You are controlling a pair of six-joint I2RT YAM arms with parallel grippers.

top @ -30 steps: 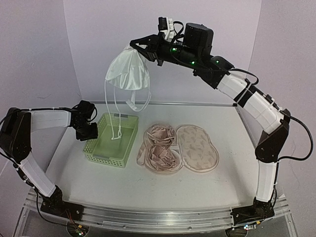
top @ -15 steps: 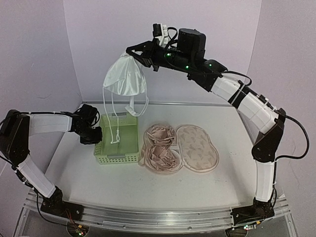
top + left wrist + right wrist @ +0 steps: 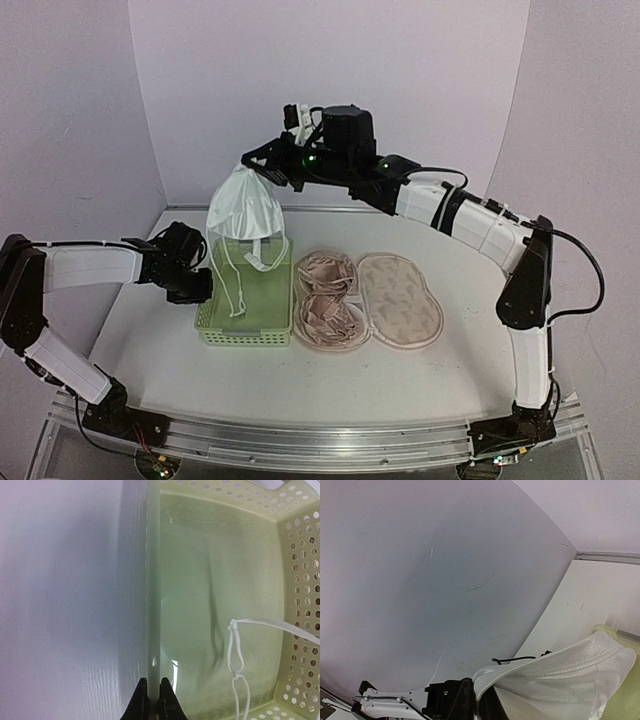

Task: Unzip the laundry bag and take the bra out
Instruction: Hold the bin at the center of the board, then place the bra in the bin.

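The laundry bag (image 3: 400,300) lies unzipped and folded open on the table, its printed half to the right and its crumpled pink-beige half (image 3: 325,305) to the left. The white bra (image 3: 245,212) hangs from my right gripper (image 3: 248,160), which is shut on its top edge above the green basket (image 3: 245,335); its straps dangle inside the basket. In the right wrist view the bra (image 3: 560,680) spreads from the shut jaws. My left gripper (image 3: 200,285) is shut on the basket's left wall (image 3: 152,605). A strap (image 3: 235,655) lies inside the basket.
The light green lattice basket stands left of the open bag, almost touching it. The back wall (image 3: 330,80) and side walls enclose the table. The table's front edge rail (image 3: 300,445) runs between the arm bases.
My right gripper has lowered and moved left with the bra, bringing it down over the basket. My left gripper has pushed the basket to the right, closer to the bag.
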